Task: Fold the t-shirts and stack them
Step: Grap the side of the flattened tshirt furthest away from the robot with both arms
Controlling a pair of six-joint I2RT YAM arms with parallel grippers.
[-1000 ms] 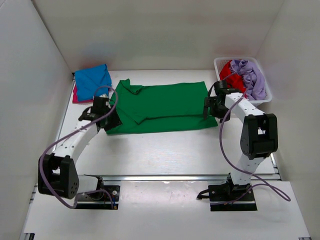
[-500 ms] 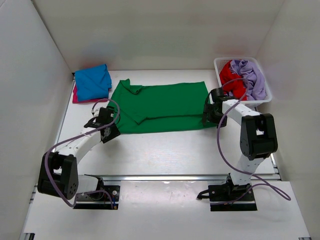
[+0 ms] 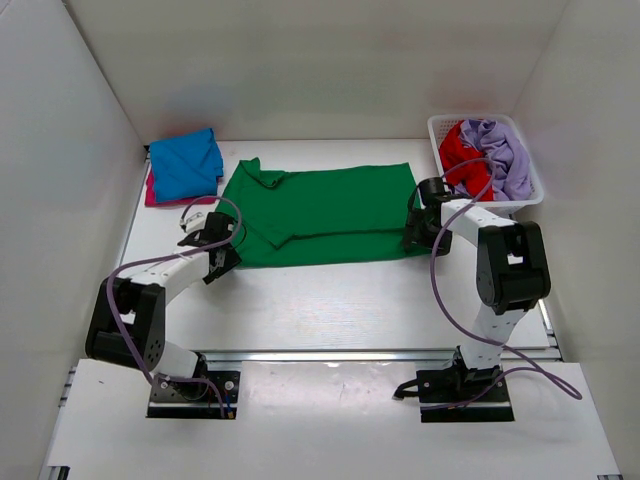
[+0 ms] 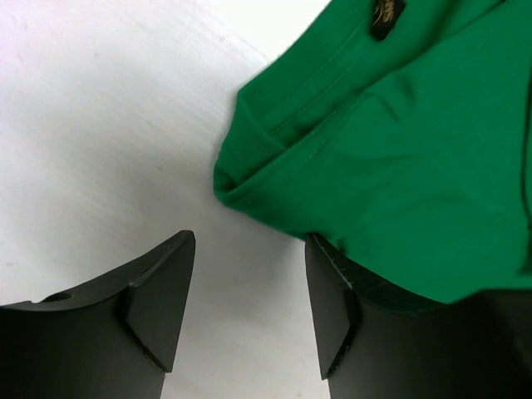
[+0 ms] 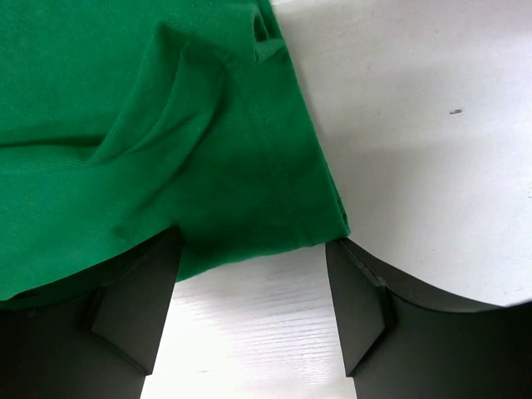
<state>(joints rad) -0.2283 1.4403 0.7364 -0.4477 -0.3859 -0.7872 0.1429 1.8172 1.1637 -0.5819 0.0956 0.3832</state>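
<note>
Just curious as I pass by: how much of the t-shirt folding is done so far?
Done: a folded blue tee sits on a pink tee at the back left. In hand: the green tee lies partly folded, the left gripper and right gripper open at its near corners. Left: a red tee and a lilac tee in the basket.

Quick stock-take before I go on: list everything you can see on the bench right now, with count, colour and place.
green t-shirt: 1, bright green, spread across the middle of the table, partly folded
blue t-shirt: 1, blue, folded, far-left corner, on top of the pink one
pink t-shirt: 1, magenta-pink, under the blue one, only its edges show
basket: 1, white lattice, far-right corner
red t-shirt: 1, red, bunched in the basket
lilac t-shirt: 1, lilac, bunched in the basket
table: 1, white
left tool: 1, black, open at the green t-shirt's near-left corner
right tool: 1, black, open at its near-right corner
</note>
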